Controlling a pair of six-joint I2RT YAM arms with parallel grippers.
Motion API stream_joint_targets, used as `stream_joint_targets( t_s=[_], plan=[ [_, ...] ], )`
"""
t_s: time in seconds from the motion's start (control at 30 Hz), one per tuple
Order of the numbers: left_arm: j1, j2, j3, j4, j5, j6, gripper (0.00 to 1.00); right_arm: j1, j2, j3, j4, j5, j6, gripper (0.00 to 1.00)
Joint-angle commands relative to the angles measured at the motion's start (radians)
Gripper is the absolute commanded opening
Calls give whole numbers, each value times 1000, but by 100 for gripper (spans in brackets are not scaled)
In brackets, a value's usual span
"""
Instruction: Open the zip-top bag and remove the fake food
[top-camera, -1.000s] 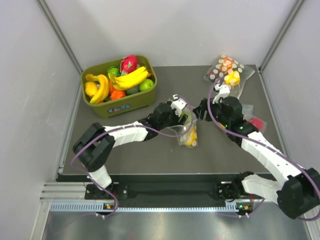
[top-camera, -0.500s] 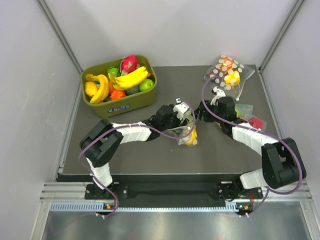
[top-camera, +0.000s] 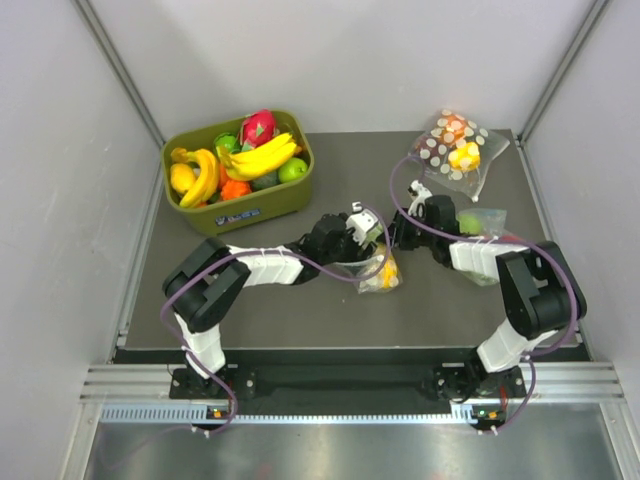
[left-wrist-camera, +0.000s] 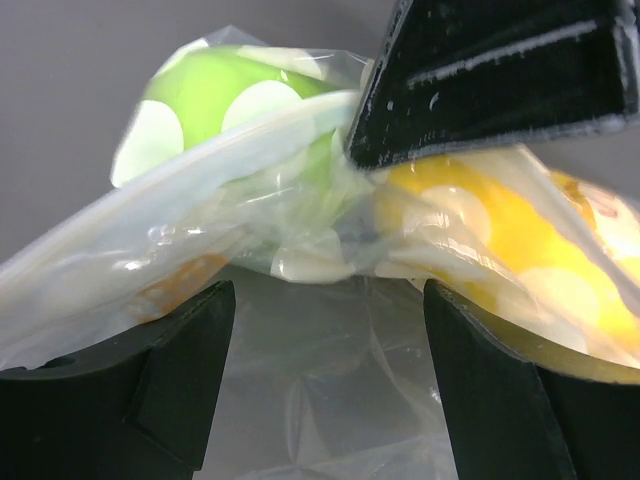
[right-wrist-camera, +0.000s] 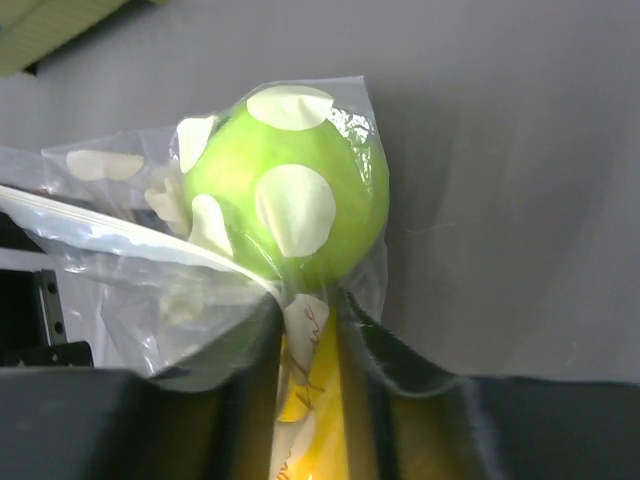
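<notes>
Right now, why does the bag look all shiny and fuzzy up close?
Left wrist view: the bag sits so close that its plastic blurs, and the yellow fruit glows too bright. Right wrist view: the apple looks sharp, but the dark fingers at the bottom are fuzzy. Top view: even light, soft shadows, nothing blurred.

Right gripper (right-wrist-camera: 308, 308): fingers nearly together, a fold of the zip-top bag (right-wrist-camera: 140, 300) pinched between them. Green apple (right-wrist-camera: 300, 200) sits inside the dotted film, just above the fingertips. White zip strip (right-wrist-camera: 120, 235) runs off left. Yellow fruit (right-wrist-camera: 310, 420) shows low between the fingers; blurred, kind unclear. Grey table (right-wrist-camera: 520, 150) behind.
</notes>
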Motion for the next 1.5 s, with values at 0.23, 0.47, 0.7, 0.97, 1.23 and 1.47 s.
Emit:
stream_joint_targets(
  t_s=[0.23,0.47,0.7,0.97,1.23,1.47],
  plan=[
    [25,-94,-70,120,-52,31,82,-4,35,60,-49,10,-52,0],
    [32,-135,-125,190,-141,123,82,-4,-14,47,-97,-39,-57,0],
    [48,-128,-139,189,-122,141,81,-6,-101,52,-103,-151,-33,58],
    [48,-163,-211,224,-123,131,80,-13,-255,109,-157,-90,-60,73],
    [48,-194,-241,250,-101,118,81,-29,-180,170,-120,-77,-41,75],
    [48,-188,-242,282,-86,106,81,40,-71,185,-129,22,-76,74]
  ],
)
